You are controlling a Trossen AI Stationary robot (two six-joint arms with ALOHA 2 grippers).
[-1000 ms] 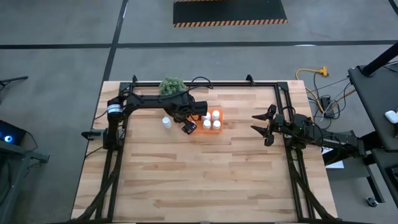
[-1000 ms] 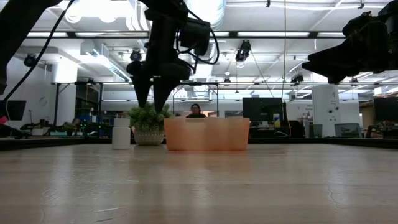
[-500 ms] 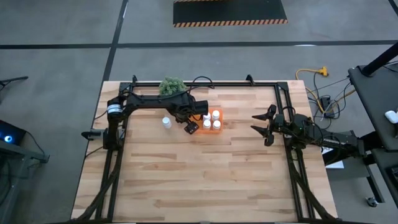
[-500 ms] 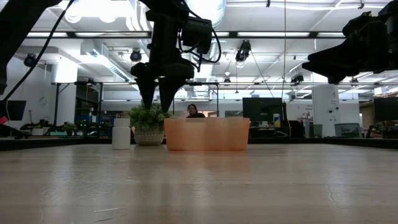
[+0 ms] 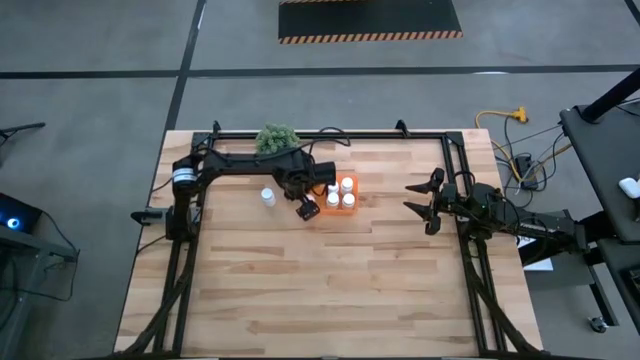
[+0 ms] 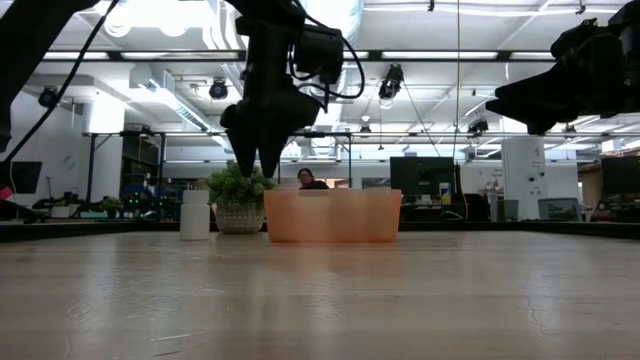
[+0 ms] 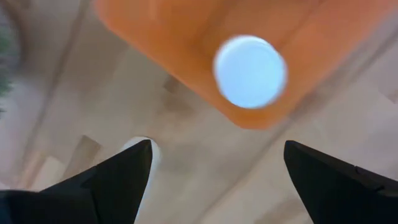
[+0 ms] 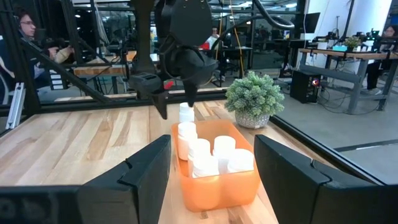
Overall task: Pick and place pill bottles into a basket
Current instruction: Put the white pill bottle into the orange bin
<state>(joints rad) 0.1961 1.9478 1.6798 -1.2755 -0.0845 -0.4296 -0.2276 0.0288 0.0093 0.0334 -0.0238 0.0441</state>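
Basket (image 5: 338,197) sits on the table (image 5: 320,290) as your landmark, with pill bottles (image 8: 211,155) standing inside. Your left end effector (image 5: 306,207) hovers above the basket's outer edge, fingers spread wide and empty. One bottle (image 5: 268,197) stands just beyond, apart from the basket. Your right end effector (image 5: 418,201) waits well away, fingers wide.

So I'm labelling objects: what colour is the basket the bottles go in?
Bright orange; the basket shows best in the right wrist view.

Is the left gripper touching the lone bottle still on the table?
Apart. High view: left gripper hangs at the basket's edge; bare wood separates it from the bottle.
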